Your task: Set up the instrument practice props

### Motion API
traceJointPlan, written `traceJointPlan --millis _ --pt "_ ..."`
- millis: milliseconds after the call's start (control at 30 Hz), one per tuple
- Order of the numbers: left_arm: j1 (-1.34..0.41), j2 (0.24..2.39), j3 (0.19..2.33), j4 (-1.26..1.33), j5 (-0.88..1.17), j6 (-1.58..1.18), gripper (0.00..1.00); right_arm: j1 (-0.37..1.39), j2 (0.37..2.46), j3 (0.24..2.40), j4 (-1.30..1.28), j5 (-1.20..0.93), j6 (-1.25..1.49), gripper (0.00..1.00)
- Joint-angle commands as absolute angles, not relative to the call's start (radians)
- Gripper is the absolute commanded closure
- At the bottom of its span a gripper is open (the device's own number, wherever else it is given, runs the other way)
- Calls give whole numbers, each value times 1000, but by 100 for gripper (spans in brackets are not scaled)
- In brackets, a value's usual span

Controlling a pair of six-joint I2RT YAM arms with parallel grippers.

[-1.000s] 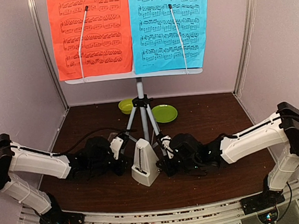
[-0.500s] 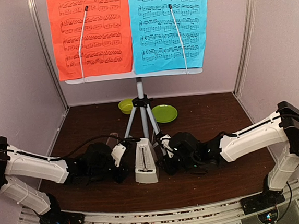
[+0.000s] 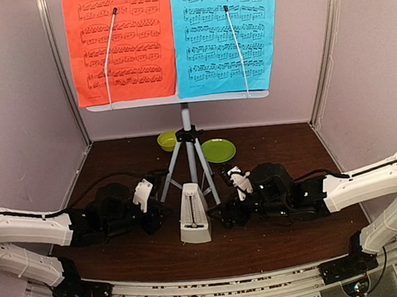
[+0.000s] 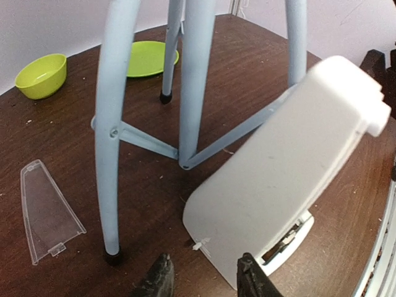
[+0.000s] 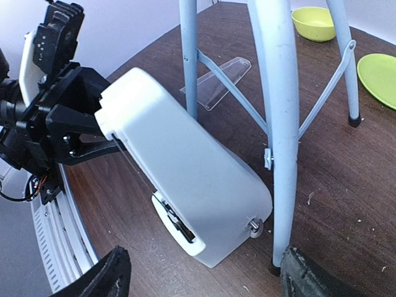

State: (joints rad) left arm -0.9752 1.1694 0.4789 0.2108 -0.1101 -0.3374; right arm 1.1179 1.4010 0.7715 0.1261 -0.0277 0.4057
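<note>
The whitish pyramid metronome (image 3: 193,218) stands upright on the brown table, just in front of the grey tripod (image 3: 189,149). The tripod carries the pale grey desk (image 3: 180,100) with the red sheet (image 3: 120,44) and the blue sheet (image 3: 227,35) held under wire clips. My left gripper (image 3: 158,218) is a short way left of the metronome (image 4: 284,161), jaws apart and nothing between them. On the other side my right gripper (image 3: 229,215) stands wide open, facing the metronome (image 5: 185,167) without touching it.
A lime-green bowl (image 3: 168,140) and a lime-green plate (image 3: 218,149) lie behind the tripod legs (image 4: 195,80). A clear plastic cover (image 4: 46,207) lies flat on the table left of the legs. Pale walls close in the back and both sides.
The metronome went from tilted between both grippers to standing alone on the table. Both grippers opened and drew back from it, left to the left, right to the right.
</note>
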Motion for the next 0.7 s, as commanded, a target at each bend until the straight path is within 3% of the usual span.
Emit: traceJointPlan --millis 0,233,667 --pt "-945 1212 519 244 -110 -307 63 1132 1441 813 183 -68 405 15" --pt "-945 1329 536 341 2 -335 68 1157 1523 905 190 -21 432 14" --pt "-948 1321 477 423 66 -369 72 1159 1571 949 166 79 461 27"
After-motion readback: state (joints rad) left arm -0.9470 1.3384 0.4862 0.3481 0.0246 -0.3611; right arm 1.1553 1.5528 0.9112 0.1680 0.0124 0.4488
